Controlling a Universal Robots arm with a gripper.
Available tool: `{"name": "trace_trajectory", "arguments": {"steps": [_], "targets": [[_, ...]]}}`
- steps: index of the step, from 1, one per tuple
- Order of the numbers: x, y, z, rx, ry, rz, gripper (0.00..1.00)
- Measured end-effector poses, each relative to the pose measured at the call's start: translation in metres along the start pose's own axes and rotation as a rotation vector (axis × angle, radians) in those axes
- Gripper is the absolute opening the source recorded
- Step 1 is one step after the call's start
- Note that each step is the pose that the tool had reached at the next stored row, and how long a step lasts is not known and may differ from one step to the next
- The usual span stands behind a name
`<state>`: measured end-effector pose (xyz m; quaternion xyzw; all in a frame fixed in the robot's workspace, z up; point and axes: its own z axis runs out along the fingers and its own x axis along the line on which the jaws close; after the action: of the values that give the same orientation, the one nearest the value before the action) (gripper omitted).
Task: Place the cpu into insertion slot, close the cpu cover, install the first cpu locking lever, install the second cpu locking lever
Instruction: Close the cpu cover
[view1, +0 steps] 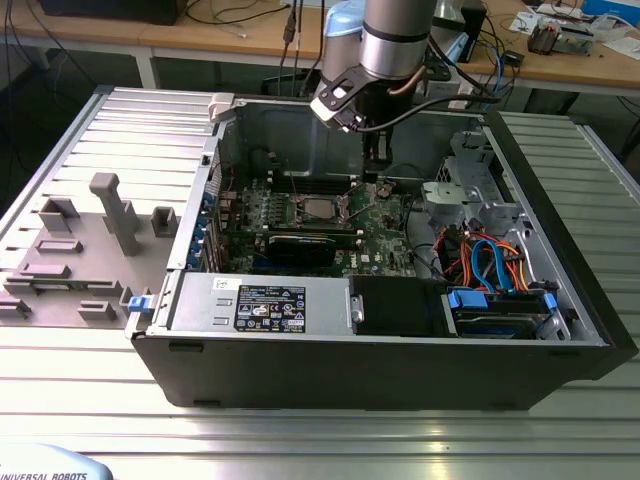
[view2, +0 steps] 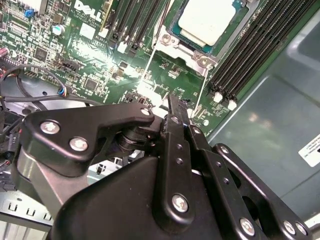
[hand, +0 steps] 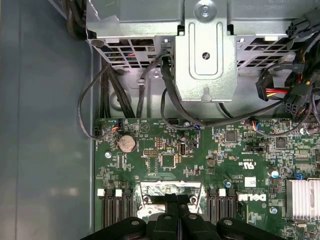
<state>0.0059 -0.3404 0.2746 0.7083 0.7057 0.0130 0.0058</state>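
Observation:
The cpu (view2: 205, 20), a silver square chip, lies in the insertion slot (view1: 318, 209) on the green motherboard (view1: 385, 235). The silvery cpu cover (view2: 186, 51) frames it and lies flat over it. Two thin metal lever rods (view2: 148, 67) (view2: 201, 92) run from the socket's corners toward my fingers. My gripper (view2: 173, 101) is shut, its black fingers pressed together with nothing seen between them. It hovers over the board just beside the socket, toward the exterior view's right (view1: 370, 178). In the first wrist view the gripper (hand: 177, 201) stands in front of a shiny socket plate (hand: 150, 190).
Black memory slots (view2: 250, 55) flank the socket. A dark graphics card (view1: 300, 245), the power supply (view1: 260, 305) and a drive bay with coloured cables (view1: 490, 260) fill the open case. A metal bracket (hand: 205, 50) and black cables (hand: 165, 95) lie beyond the board. Grey fixtures (view1: 110, 215) stand outside.

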Motion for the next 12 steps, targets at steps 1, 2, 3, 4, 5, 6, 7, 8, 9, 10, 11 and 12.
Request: {"name": "trace_trajectory", "arguments": {"steps": [1,2,3,4,5,6,7,8,9,10,11,12], "targets": [[0.0,0.0003,0.0,0.0,0.0,0.0,0.11],[0.0,0.0011,0.0001,0.0001,0.0,0.0,0.11],[0.0,0.0026,0.0003,0.0001,0.0002,0.0,0.11],[0.0,0.0059,0.0009,0.0006,0.0004,0.0,0.11],[0.0,0.0083,0.0013,0.0012,0.0001,0.0,0.11],[0.0,0.0112,0.0018,0.0019,0.0,0.0,0.11],[0.0,0.0151,0.0026,0.0026,0.0,0.0,0.11],[0.0,0.0169,0.0032,0.0028,0.0,0.0,0.11],[0.0,0.0187,0.0038,0.0028,0.0,0.0,0.11],[0.0,0.0217,0.0048,0.0031,0.0,0.0,0.11],[0.0,0.0244,0.0059,0.0034,-0.0001,0.0,0.11],[0.0,0.0269,0.007,0.0037,0.0,0.0,0.11]]}}
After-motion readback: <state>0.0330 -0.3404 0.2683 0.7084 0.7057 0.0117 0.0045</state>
